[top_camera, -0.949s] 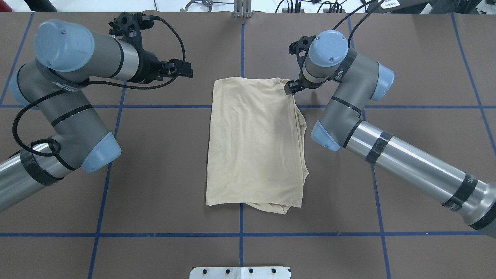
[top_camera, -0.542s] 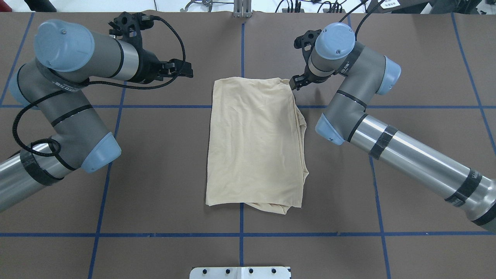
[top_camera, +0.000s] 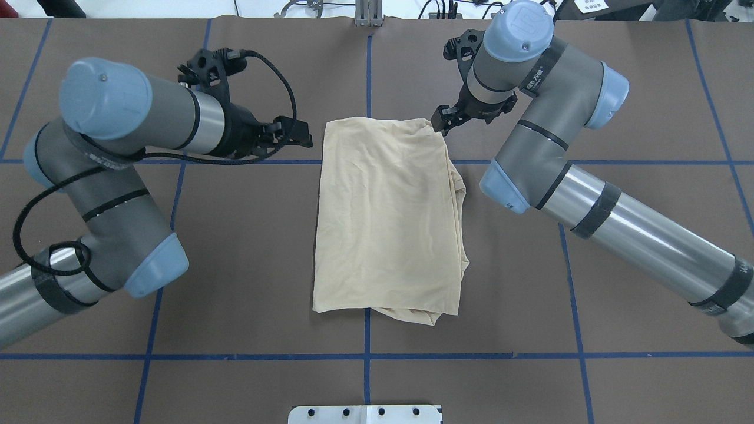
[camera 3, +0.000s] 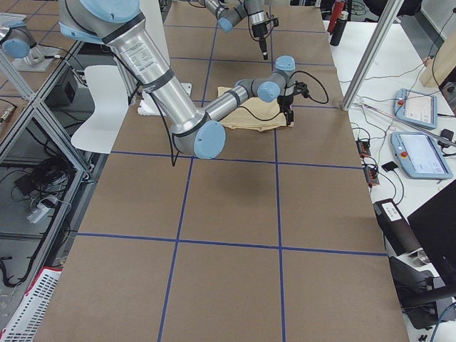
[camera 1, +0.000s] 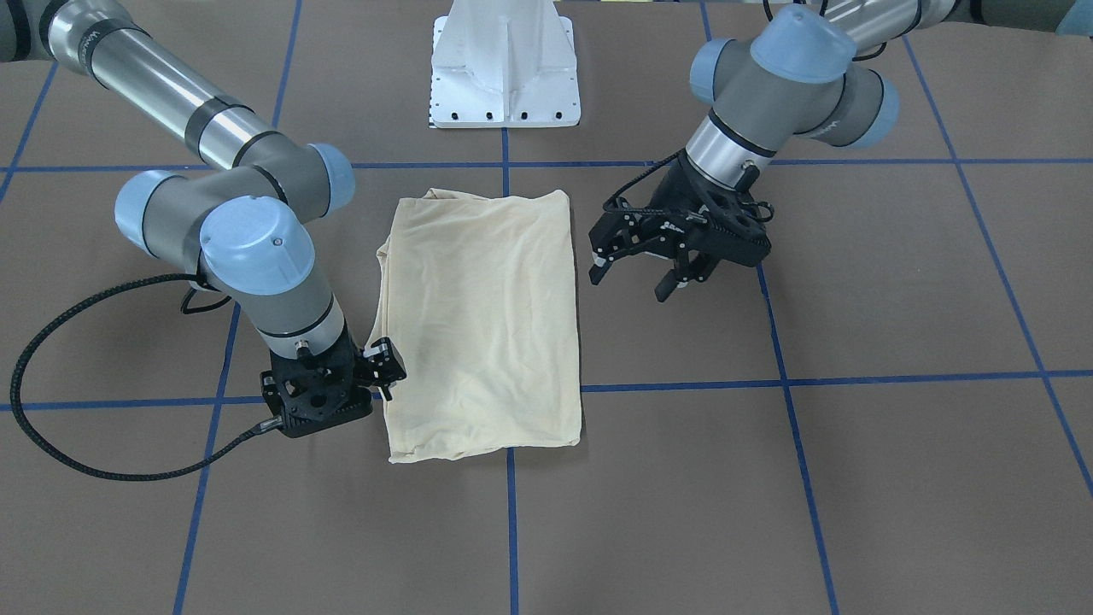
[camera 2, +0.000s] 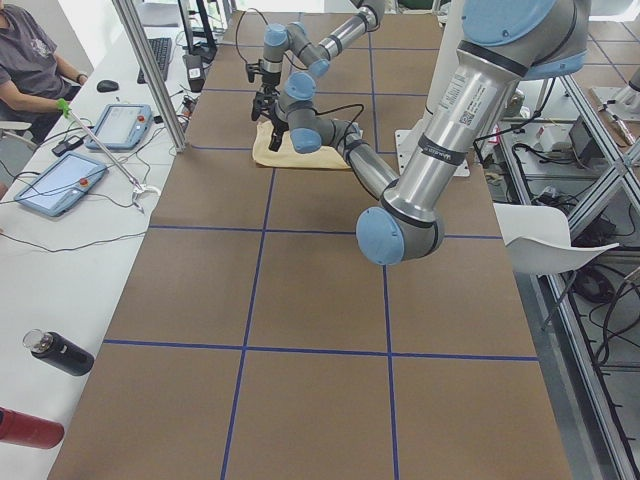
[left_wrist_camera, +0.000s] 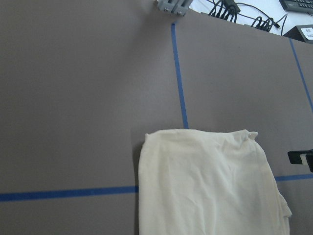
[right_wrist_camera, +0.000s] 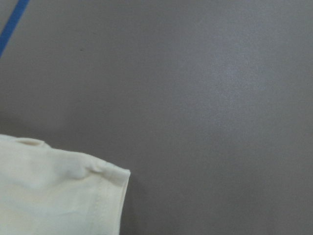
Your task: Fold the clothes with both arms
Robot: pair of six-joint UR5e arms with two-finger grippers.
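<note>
Cream-yellow shirt (top_camera: 386,218) lies flat mid-desk (top_camera: 247,265), folded to a tall rectangle, plain side up. Lower layers poke out along its edge on the robot's R side and at the near hem. Brown desk has a grid of blue tape lines (top_camera: 235,356): one lengthwise line runs under the shirt, one crosswise line passes under its far end. White base (camera 1: 504,68) sits at the robot-side desk edge, in line w/ the shirt.

L pincer (camera 1: 629,284): fingers clearly apart, nothing between them. It hangs above the desk beside the shirt's L edge, toward the far end, not touching cloth. L wrist cam looks over the shirt's far end w/ brown desk beyond.

R pincer (top_camera: 440,123): pointing down at the shirt's far-R corner, right at the fabric edge. It doesn't touch the cloth, and its fingers are apart. R wrist cam shows that corner lying on the desk, seam visible.
</note>
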